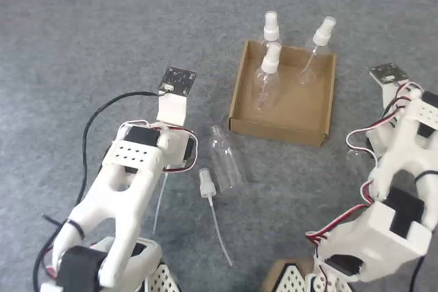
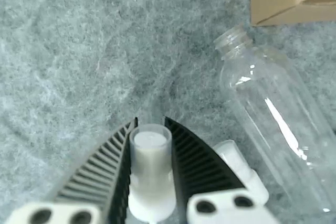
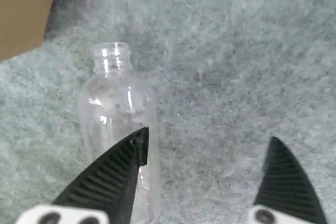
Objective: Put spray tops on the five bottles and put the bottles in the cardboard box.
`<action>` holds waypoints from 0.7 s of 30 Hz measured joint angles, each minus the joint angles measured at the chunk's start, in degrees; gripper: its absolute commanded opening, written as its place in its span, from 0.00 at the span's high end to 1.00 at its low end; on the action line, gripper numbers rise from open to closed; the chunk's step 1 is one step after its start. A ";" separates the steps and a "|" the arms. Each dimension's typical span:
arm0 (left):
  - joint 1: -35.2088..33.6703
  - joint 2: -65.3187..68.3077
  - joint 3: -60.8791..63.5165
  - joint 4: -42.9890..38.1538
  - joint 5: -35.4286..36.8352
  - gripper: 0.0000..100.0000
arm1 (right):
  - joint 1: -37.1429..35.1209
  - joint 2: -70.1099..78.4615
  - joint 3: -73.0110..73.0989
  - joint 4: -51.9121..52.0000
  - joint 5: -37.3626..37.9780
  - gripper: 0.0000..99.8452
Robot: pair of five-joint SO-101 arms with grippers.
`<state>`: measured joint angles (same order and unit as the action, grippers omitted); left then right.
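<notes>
— Where is the white plastic spray top (image 2: 150,150)?

— You have it in your left gripper (image 2: 151,124): the black ribbed fingers (image 2: 113,166) are pinched narrow against its two sides. In the high view its thin dip tube (image 1: 159,203) shows under the left arm, lower left of centre.

— And the bottle?

— The clear plastic bottle with the open neck (image 1: 226,158) lies on its side on the grey carpet (image 1: 82,46) at the middle of the frame, neck near the corner of the brown cardboard box (image 1: 277,130). A second white spray top (image 1: 207,184), long tube attached, lies just beside that bottle, below it.

— What about the box?

— It sits upper right of centre. One capped bottle (image 1: 267,83) is plainly inside and another (image 1: 311,59) leans at its far right corner. A third capped bottle (image 1: 272,27) stands at the far wall; you cannot tell whether it is inside or behind.

— My right gripper?

— Your right gripper (image 3: 210,136) is spread wide and holds nothing. Another uncapped clear bottle (image 3: 118,114) is by one of its fingers, not in the middle of the gap.
</notes>
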<state>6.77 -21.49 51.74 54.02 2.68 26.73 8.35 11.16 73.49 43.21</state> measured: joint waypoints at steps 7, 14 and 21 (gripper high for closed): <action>0.00 0.00 0.00 0.00 0.09 0.97 | -1.49 -0.09 -5.89 4.92 -1.41 0.68; 0.00 0.00 0.00 -1.05 0.09 0.97 | -6.95 -5.89 -10.81 18.46 -2.64 0.68; 0.00 0.00 0.00 -1.05 0.09 0.97 | -11.60 -13.19 3.16 12.75 -2.81 0.68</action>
<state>6.77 -21.49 51.74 52.97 2.77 15.12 -4.84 14.33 86.24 40.40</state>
